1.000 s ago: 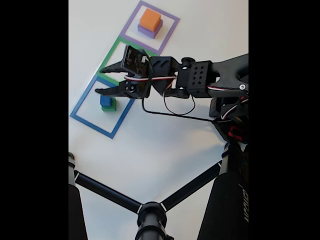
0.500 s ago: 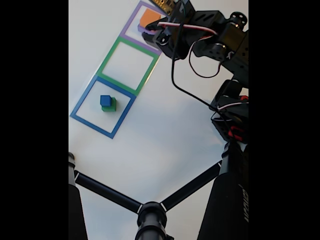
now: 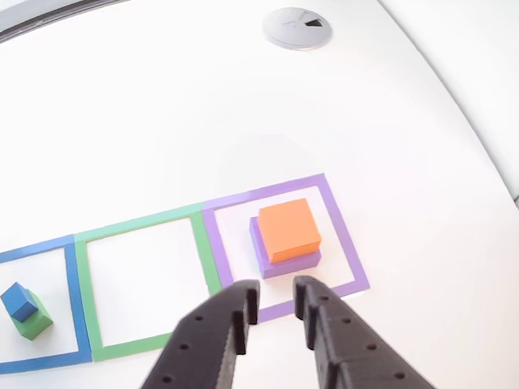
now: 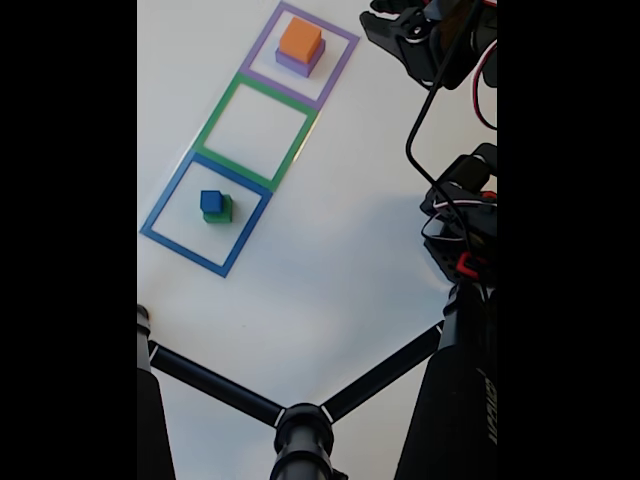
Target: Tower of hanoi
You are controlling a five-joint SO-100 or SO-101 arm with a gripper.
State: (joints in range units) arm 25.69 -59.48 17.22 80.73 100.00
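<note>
Two stacked blocks (image 3: 286,236) sit just beyond the empty, slightly parted tool (image 3: 276,304).

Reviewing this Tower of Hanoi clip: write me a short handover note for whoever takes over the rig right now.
Gripper: open, empty, just short of the purple square in the other view.
Orange block sits on the purple block inside the purple square.
Blue block sits on the green block inside the blue square.
Green square holds nothing.
Done: two two-block stacks stand in the end squares.
Left: merging them into one ordered tower; probably the orange block goes next.
</note>
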